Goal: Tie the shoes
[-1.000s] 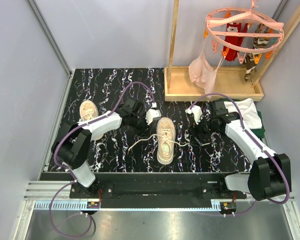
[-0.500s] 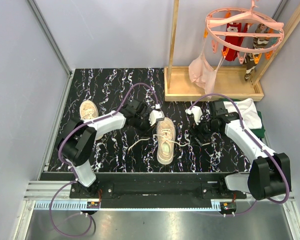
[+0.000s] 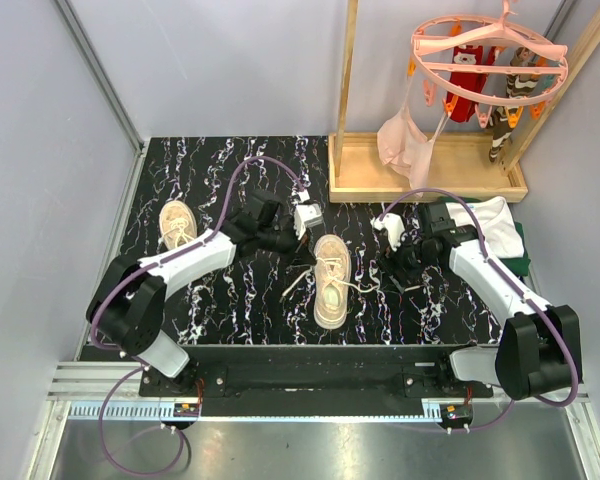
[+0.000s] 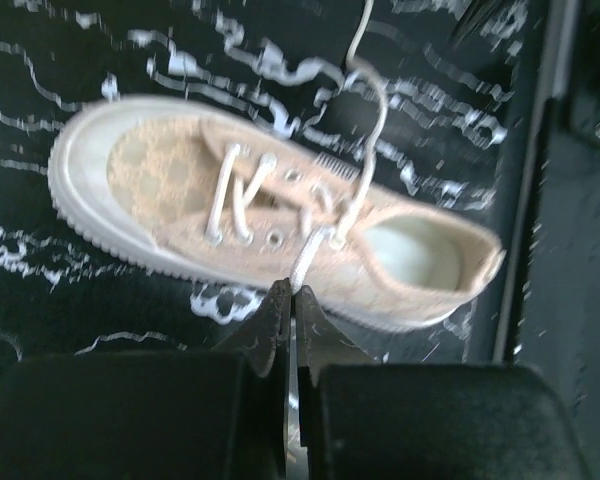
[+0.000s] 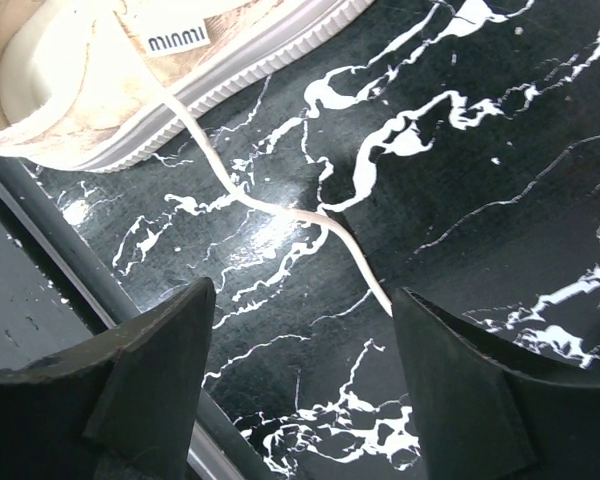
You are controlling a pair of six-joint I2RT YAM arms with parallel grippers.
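One beige shoe (image 3: 330, 280) lies mid-mat with its toe toward the back, and its white laces are undone. The other shoe (image 3: 177, 222) lies at the far left. My left gripper (image 3: 303, 251) hovers just left of the middle shoe. In the left wrist view it (image 4: 292, 292) is shut on a white lace (image 4: 310, 255) that runs up from that shoe's (image 4: 180, 190) eyelets. My right gripper (image 3: 387, 272) is low on the shoe's right side. It (image 5: 305, 335) stands open over the mat, with the other lace (image 5: 280, 212) lying loose between its fingers beside the shoe's heel (image 5: 100, 80).
A wooden rack base (image 3: 425, 165) stands at the back right, with a pink hanger (image 3: 485, 50) of small clothes above it. White and green cloth (image 3: 498, 225) lies under the right arm. A metal rail (image 3: 320, 375) borders the black marbled mat's near edge.
My left gripper swung in to the shoe's left side and shut on a lace, which has lifted toward it. The right gripper has hardly moved.
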